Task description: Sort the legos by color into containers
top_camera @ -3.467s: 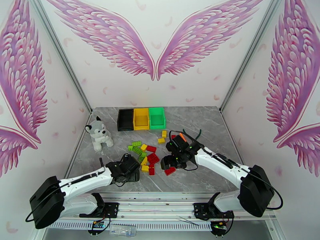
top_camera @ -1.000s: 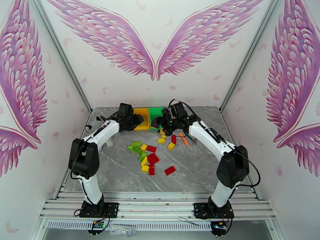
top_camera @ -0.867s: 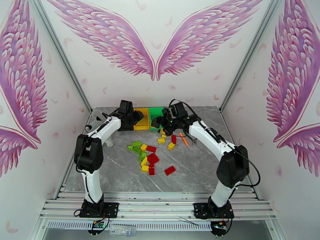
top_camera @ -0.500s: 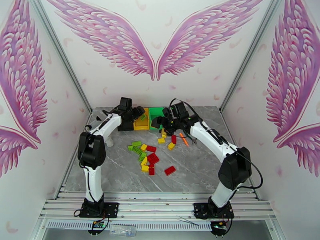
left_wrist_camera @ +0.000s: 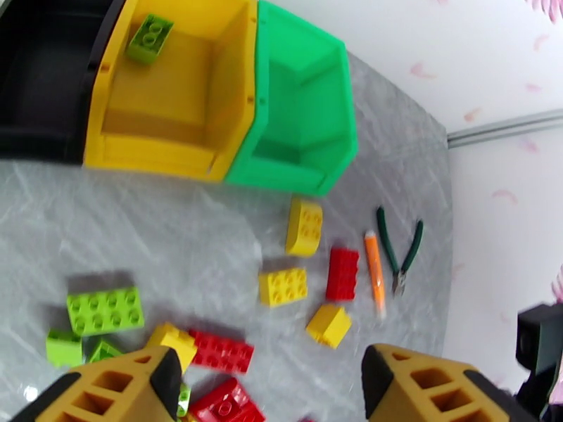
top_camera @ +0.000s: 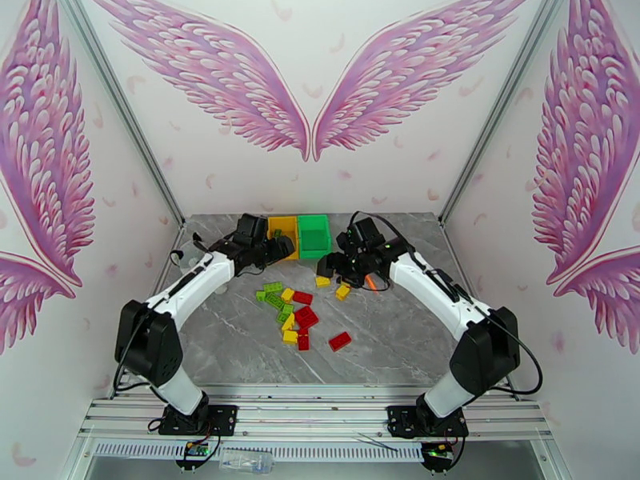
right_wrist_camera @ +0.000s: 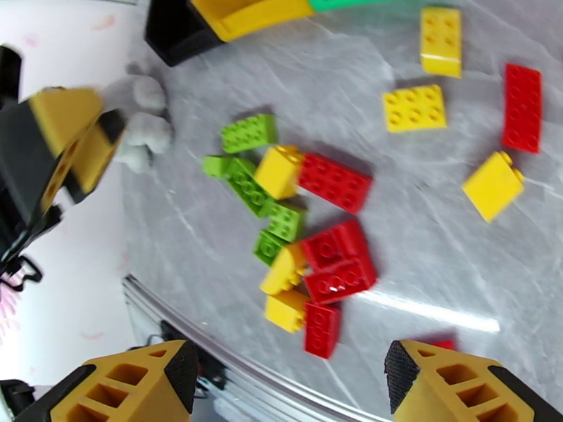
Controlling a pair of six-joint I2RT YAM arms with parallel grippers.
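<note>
We find most of the small studded plastic bricks (top_camera: 293, 310), red, yellow and light green, lying loose in a tight cluster at the middle of the grey marbled bench (top_camera: 400, 350). A single red brick (top_camera: 339, 341) lies a little apart on the cluster's near side. One light green brick (left_wrist_camera: 149, 38) lies inside the yellow square open-topped plastic bin (left_wrist_camera: 169, 100), close to the wall that it shares with the black bin (left_wrist_camera: 42, 72). The green bin (left_wrist_camera: 302, 114) is joined to the yellow one on the other side, so the three stand in a row at the far part of the bench.

In front of the green bin we count three yellow bricks (left_wrist_camera: 304, 225) and a red oblong brick (left_wrist_camera: 342, 273). An orange stick (left_wrist_camera: 374, 272) lies just beside that brick, and green-handled pliers (left_wrist_camera: 399, 251) lie just beside the stick.

The left tool (left_wrist_camera: 271, 360) hangs over the bench in front of the bins. Its fingers are spread wide and nothing sits between them. The right tool (right_wrist_camera: 288, 360) is spread just as wide and grips nothing. It hangs above the loose bricks, near the left tool but apart from it. A grey-white plush husky (right_wrist_camera: 144, 124) sits by the left edge of the bench.
</note>
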